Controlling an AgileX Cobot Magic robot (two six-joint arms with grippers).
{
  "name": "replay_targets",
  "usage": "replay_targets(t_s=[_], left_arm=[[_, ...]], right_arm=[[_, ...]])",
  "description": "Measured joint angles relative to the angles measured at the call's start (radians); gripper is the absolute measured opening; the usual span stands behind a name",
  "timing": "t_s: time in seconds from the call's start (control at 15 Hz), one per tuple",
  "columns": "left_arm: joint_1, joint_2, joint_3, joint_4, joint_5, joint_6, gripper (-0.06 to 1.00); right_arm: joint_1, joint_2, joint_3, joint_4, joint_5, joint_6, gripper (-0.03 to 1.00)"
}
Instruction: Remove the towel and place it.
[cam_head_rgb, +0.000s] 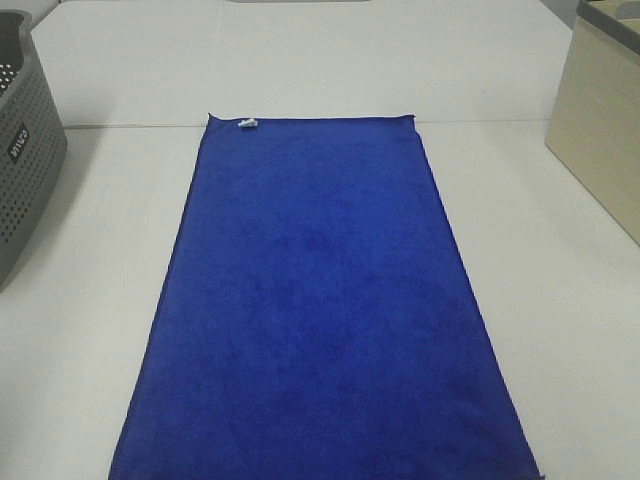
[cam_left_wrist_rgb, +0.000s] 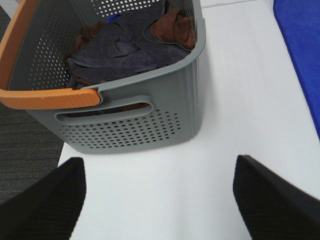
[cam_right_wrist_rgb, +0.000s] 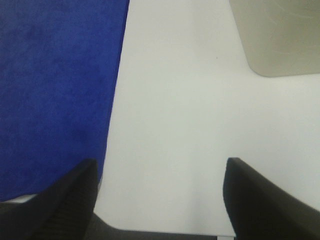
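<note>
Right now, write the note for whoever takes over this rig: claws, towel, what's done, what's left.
Left claw: open, empty, over bare table beside the grey basket, which holds dark purple and brown cloths.
Right claw: open, empty, over bare table beside the towel's edge, with the beige box beyond it.
Towel: spread flat on the white table between basket and box, white tag at a far corner.
Done: towel lies flat, nothing gripped.
Left: possibly nothing; I can't tell whether this spot is its intended place.
</note>
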Motion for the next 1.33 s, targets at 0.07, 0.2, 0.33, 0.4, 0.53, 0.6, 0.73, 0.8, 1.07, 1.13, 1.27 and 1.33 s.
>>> replay_targets(t_s=[0.07,0.2,0.33,0.4,0.53,0.6,0.73,0.8,1.07,1.13,1.27,1.33], left_arm=[[0.000,-0.035,0.000,-0.009,0.017,0.000,0.76],[0.000,-0.119,0.022,-0.033,0.045,-0.002,0.76],[0.000,-0.253,0.048,-0.044,0.104,-0.003,0.76],[0.000,-0.299,0.048,-0.052,0.107,-0.003,0.76],[0.000,-0.366,0.040,-0.062,0.136,-0.002,0.76],[0.000,-0.387,0.022,-0.083,0.177,0.007,0.76],[-0.009,-0.410,0.005,-0.113,0.238,0.029,0.76],[-0.021,-0.413,0.005,-0.121,0.247,0.035,0.76],[-0.097,-0.416,-0.001,-0.128,0.284,0.041,0.76],[-0.098,-0.416,-0.001,-0.127,0.314,0.044,0.76],[-0.099,-0.416,0.014,-0.126,0.367,0.046,0.76],[-0.100,-0.416,0.015,-0.125,0.372,0.046,0.76]], right_arm=[[0.000,-0.052,0.000,0.000,0.000,-0.008,0.70],[0.000,-0.162,0.000,0.000,0.001,-0.010,0.70],[0.000,-0.244,0.000,-0.035,0.009,-0.015,0.70],[0.000,-0.246,0.000,-0.061,0.033,-0.015,0.70],[0.000,-0.246,0.023,-0.081,0.065,-0.016,0.70],[0.000,-0.246,0.035,-0.080,0.067,-0.017,0.70],[0.000,-0.246,0.062,-0.068,0.067,-0.026,0.70],[0.000,-0.246,0.066,-0.062,0.064,-0.036,0.70],[0.000,-0.246,0.066,-0.051,0.062,-0.043,0.70],[0.000,-0.246,0.066,-0.050,0.068,-0.043,0.70],[0.000,-0.246,0.066,-0.048,0.076,-0.043,0.70],[0.000,-0.246,0.066,-0.047,0.076,-0.042,0.70]])
